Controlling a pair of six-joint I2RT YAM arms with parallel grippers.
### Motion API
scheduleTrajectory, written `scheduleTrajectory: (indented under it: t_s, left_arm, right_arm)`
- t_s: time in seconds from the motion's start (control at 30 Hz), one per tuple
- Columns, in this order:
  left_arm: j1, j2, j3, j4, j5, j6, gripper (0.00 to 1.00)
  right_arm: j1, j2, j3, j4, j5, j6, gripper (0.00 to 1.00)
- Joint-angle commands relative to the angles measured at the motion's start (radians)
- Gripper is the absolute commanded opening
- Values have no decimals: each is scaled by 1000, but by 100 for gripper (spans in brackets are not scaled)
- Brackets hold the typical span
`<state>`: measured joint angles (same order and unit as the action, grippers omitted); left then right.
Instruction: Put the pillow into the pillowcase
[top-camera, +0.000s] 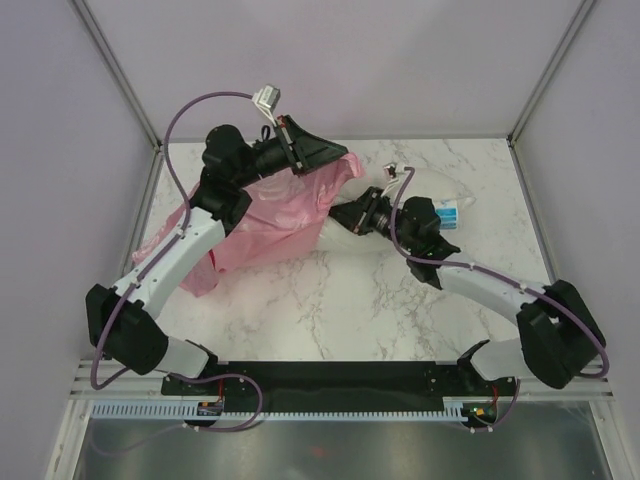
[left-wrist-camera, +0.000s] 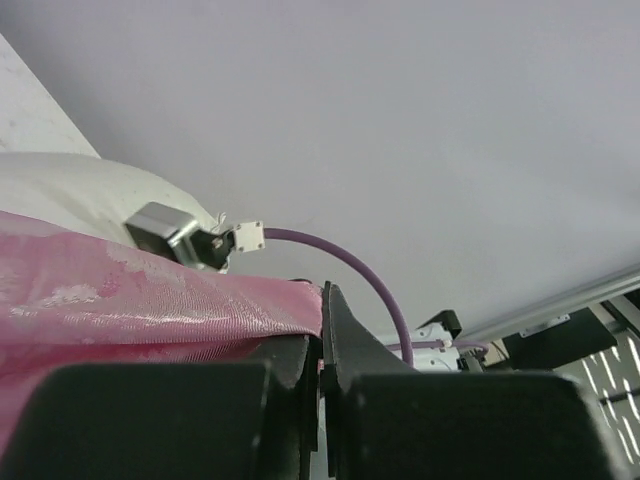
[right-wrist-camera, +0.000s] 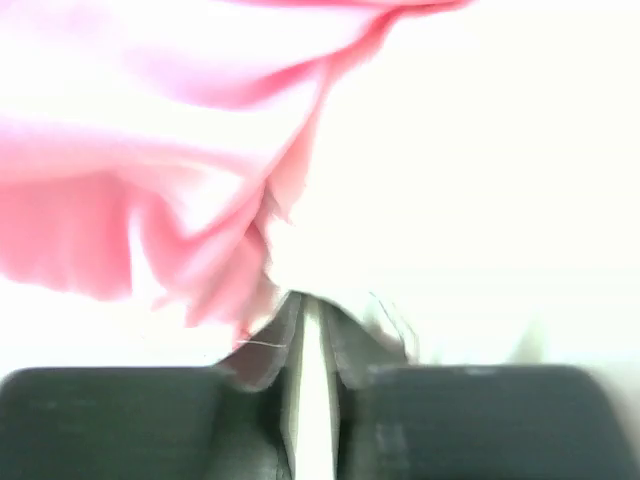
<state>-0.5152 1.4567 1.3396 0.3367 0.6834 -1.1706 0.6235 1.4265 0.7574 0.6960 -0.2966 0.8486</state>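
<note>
The pink satin pillowcase (top-camera: 270, 220) lies at the left of the table, its upper right edge lifted. My left gripper (top-camera: 338, 157) is shut on that edge; the left wrist view shows pink fabric (left-wrist-camera: 120, 300) pinched between the closed fingers of my left gripper (left-wrist-camera: 322, 300). The white pillow (top-camera: 428, 186) lies to the right, its blue-and-white tag (top-camera: 447, 213) at the far end, its near end at the case's mouth. My right gripper (top-camera: 342, 216) is slightly open by the pillow at that mouth. The right wrist view shows my right gripper (right-wrist-camera: 312, 312) slightly open by white pillow fabric (right-wrist-camera: 480, 180), with the pillowcase (right-wrist-camera: 150, 150) at upper left.
The marble table (top-camera: 350, 300) extends in front of the pillow and case. Pale walls and metal posts enclose the back and sides. The right arm's wrist camera and purple cable (left-wrist-camera: 180, 235) show in the left wrist view over the pillow (left-wrist-camera: 70, 190).
</note>
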Motion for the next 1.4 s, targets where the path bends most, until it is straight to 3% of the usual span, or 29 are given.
scheduleTrajectory:
  t_s: [0.0,0.07,0.1,0.13,0.3,0.4,0.5,0.63,0.87,0.97,1.0,1.03,1.07,1.1,1.2,1.37]
  left_arm:
    - [37,-96,35,59,10,51,2]
    - [53,-95,33,28,5,78,2]
    - [55,-88,30,27,8,80,2]
    - [57,-76,29,27,13,80,2]
    - [58,-39,36,25,34,83,2]
    - [58,-21,47,16,38,91,2]
    - [58,-7,58,4,39,103,2]
    - [58,-1,66,1,41,104,2]
    - [55,-9,75,-21,42,120,2]
    - [43,-4,75,-25,39,124,2]
    - [38,-2,76,-28,36,127,2]
    - [32,5,78,-31,33,137,2]
    - [17,8,87,-42,30,140,2]
    - [8,17,98,-50,22,149,2]
    - [-37,63,173,-83,21,163,2]
    - [-89,148,389,-91,34,164,2]
  right_arm:
    - [-65,-129,32,-368,112,-54,24]
    - [-94,-207,83,-472,158,-113,34]
    - [-97,-231,101,-557,166,-138,45]
    - [-105,-270,153,-605,175,-164,50]
    - [-114,-313,339,-953,238,-373,84]
    - [-140,-343,404,-1091,319,-436,98]
    - [-209,-354,427,-1179,390,-454,98]
    - [-370,-318,396,-1210,300,-407,98]
    - [-423,-164,405,-1196,304,-362,98]
    - [-423,-91,401,-1063,265,-313,98]
    - [-421,-77,399,-1034,220,-303,97]
    - [-410,-49,401,-1006,196,-295,86]
    - [-400,-32,407,-986,171,-287,68]
    - [-383,0,430,-965,156,-280,32]
    - [-291,28,476,-951,159,-289,0]
    - [-217,-32,598,-918,108,-298,0]
